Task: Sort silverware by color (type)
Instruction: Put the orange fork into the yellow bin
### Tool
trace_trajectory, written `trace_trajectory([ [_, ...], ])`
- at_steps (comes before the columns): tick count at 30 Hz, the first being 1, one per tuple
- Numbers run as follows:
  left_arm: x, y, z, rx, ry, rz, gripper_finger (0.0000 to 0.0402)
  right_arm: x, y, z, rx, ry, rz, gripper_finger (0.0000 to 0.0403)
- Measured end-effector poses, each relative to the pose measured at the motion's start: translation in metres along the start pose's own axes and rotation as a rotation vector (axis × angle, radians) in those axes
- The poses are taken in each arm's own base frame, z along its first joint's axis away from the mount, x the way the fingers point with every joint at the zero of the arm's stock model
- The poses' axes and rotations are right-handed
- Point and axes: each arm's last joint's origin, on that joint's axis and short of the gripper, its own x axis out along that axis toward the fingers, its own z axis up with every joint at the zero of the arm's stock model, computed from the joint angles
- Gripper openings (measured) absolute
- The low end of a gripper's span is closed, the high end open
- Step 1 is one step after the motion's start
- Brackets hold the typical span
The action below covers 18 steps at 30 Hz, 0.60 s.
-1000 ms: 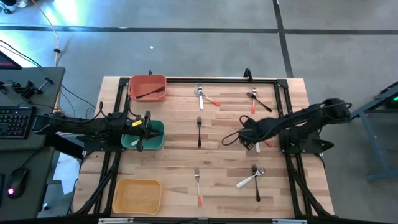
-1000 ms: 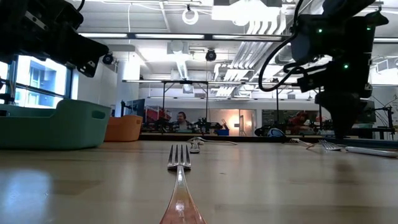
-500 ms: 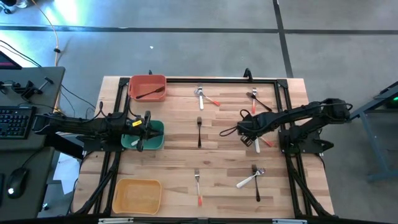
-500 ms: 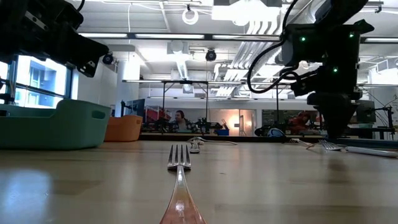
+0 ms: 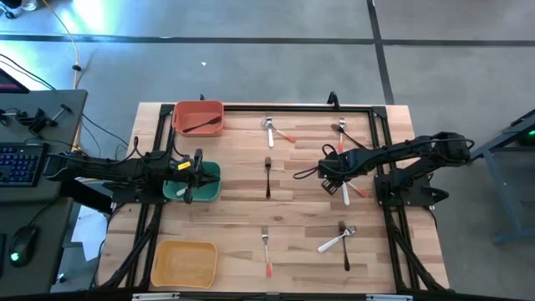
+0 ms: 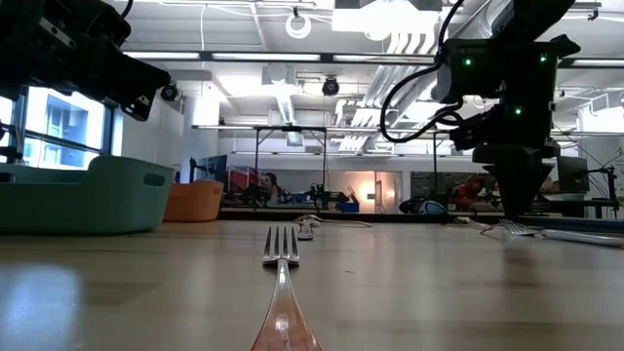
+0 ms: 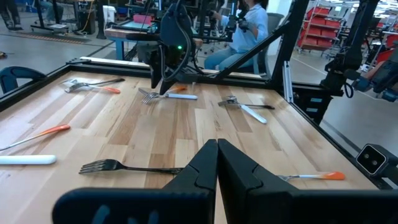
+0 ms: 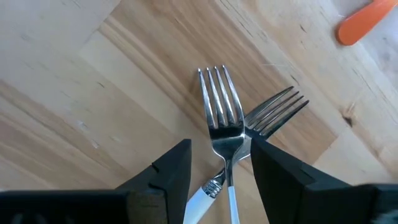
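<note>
Two forks (image 8: pixel 227 124) lie crossed right under the right gripper (image 8: pixel 219 171), handles running back between its fingers, which stand apart.

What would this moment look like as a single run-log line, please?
right gripper: open, straddling white-handled fork | second fork: crossed beside it | left gripper: shut, above teal bin

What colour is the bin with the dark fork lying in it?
Reddish orange. The bin holding the black fork shows best in the high view.
</note>
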Motion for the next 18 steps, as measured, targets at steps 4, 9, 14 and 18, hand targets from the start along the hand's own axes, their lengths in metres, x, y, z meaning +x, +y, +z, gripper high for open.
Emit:
trace_trajectory([
  [4, 0.000, 0.000, 0.000, 0.000, 0.000, 0.000, 0.0001, 0.008, -0.001, -0.004, 0.012, -0.010, 0.009, 0.0152],
  [9, 0.000, 0.000, 0.000, 0.000, 0.000, 0.000, 0.0001, 0.018, -0.002, -0.008, 0.019, -0.030, 0.028, 0.0149],
  [14, 0.000, 0.000, 0.000, 0.000, 0.000, 0.000, 0.0001, 0.023, -0.003, -0.011, 0.022, -0.036, 0.033, 0.0116],
  [18, 0.000, 0.000, 0.000, -0.001, 0.000, 0.000, 0.0001, 0.024, -0.003, -0.012, 0.027, -0.036, 0.035, 0.0073],
])
